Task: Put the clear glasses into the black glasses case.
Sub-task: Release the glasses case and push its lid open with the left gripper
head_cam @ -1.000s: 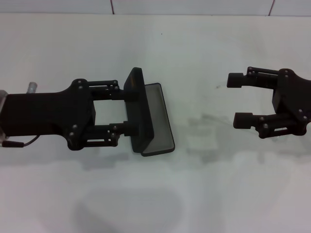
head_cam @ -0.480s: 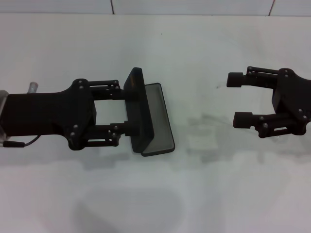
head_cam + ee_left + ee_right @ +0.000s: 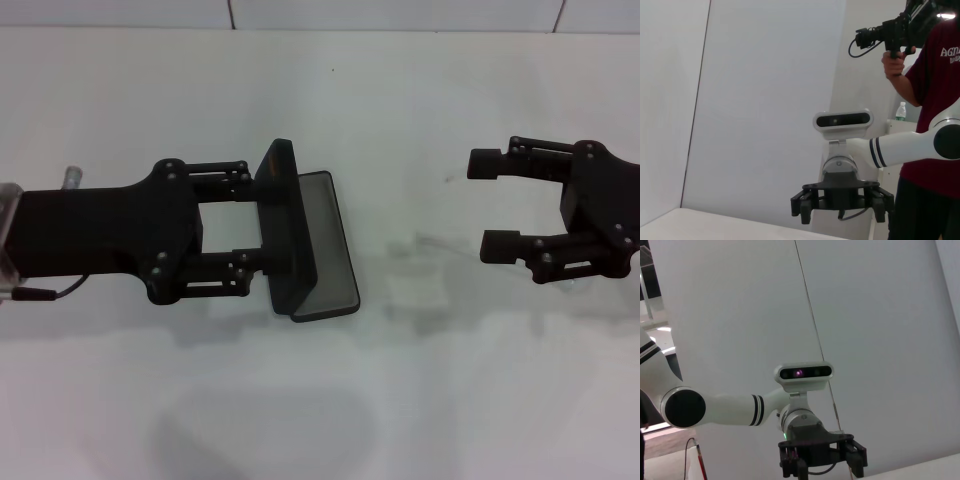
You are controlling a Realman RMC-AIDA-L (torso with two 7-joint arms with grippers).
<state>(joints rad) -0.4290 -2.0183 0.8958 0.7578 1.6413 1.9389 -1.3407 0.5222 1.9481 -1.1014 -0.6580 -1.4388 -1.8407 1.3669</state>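
Note:
The black glasses case (image 3: 330, 245) lies open left of the table's centre in the head view. Its grey-lined half is flat and its lid (image 3: 285, 225) stands upright on the left side. My left gripper (image 3: 258, 220) is open, and its two fingertips are well above the case. The clear glasses (image 3: 425, 268) show only as a faint transparent shape on the table between the case and my right gripper (image 3: 484, 203). That gripper is open and holds nothing, right of the glasses. Each wrist view shows the other arm's gripper far off.
The white table (image 3: 330, 400) meets a white wall at the back. A person (image 3: 932, 100) holding a camera stands behind the right arm in the left wrist view.
My left gripper has edged slightly right, toward the lid. The right gripper, the case and the glasses have not moved.

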